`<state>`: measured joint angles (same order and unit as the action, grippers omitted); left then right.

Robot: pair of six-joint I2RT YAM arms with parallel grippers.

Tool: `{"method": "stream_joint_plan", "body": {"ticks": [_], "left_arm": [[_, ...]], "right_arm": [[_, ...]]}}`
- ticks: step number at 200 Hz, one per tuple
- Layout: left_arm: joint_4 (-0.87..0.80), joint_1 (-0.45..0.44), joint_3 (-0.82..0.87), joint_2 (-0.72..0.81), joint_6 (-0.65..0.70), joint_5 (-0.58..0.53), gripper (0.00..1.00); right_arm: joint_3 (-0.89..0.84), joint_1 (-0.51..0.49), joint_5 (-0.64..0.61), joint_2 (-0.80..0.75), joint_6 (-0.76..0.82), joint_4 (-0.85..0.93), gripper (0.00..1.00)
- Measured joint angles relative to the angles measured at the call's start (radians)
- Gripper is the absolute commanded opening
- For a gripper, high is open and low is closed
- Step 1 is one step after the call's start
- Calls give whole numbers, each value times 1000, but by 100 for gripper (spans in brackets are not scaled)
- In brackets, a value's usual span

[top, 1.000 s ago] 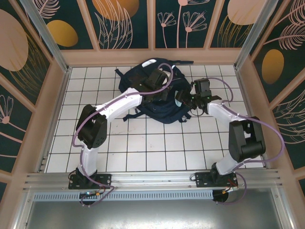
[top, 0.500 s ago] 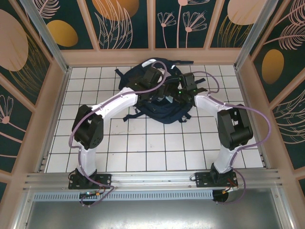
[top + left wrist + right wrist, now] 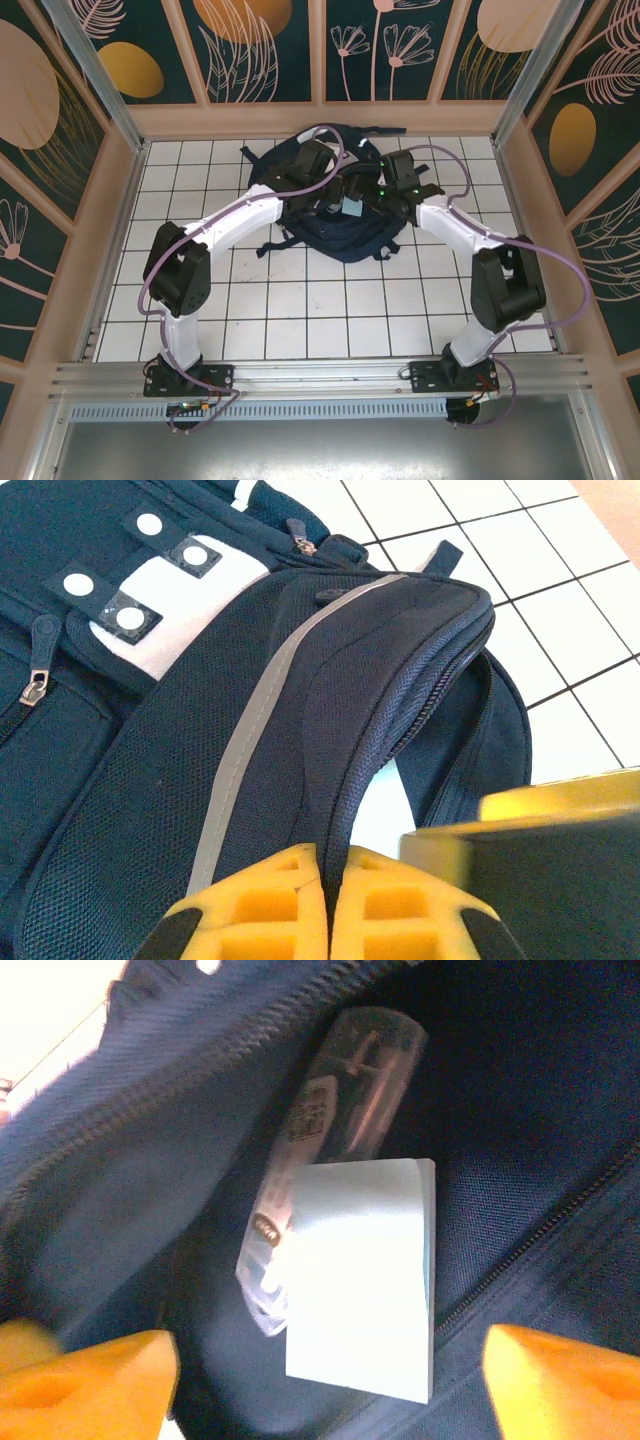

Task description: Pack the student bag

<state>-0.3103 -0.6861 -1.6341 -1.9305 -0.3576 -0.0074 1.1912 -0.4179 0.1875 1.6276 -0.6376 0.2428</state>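
Observation:
The navy student bag (image 3: 340,235) lies on the tiled table at the back centre. My left gripper (image 3: 328,880) is shut on the fabric edge by the bag's (image 3: 200,730) zipper and holds the opening up. Over that opening hangs my right gripper (image 3: 330,1380), its yellow fingers (image 3: 90,1375) wide apart and touching nothing. Below it, inside the bag (image 3: 520,1110), a white notepad (image 3: 360,1270) lies on a clear pencil case (image 3: 335,1120). From above, the notepad (image 3: 352,207) shows pale between the left gripper (image 3: 335,195) and the right gripper (image 3: 368,195).
Dark straps (image 3: 268,245) trail off the bag's near left side onto the white tiles (image 3: 300,300). Wooden walls (image 3: 320,118) close the table at the back and sides. Part of the right gripper (image 3: 545,865) sits close beside my left fingers.
My right gripper has moved a little left over the bag's opening and has opened. The white notepad now lies inside. The left gripper keeps its hold.

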Motion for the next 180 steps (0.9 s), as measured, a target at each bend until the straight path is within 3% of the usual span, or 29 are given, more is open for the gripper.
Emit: {"method": "stream_joint_plan", "body": {"ticks": [27, 47, 87, 180], "left_arm": [[0, 0, 2, 0, 0, 3, 0], [0, 0, 2, 0, -1, 7, 0], [0, 0, 2, 0, -9, 18, 0], [77, 14, 80, 16, -97, 114, 0]], "right_arm": [[-61, 16, -5, -70, 15, -25, 31], [-97, 29, -4, -61, 21, -41, 16], [-108, 30, 13, 37, 18, -83, 9], [-34, -14, 157, 179, -34, -268, 12]]}}
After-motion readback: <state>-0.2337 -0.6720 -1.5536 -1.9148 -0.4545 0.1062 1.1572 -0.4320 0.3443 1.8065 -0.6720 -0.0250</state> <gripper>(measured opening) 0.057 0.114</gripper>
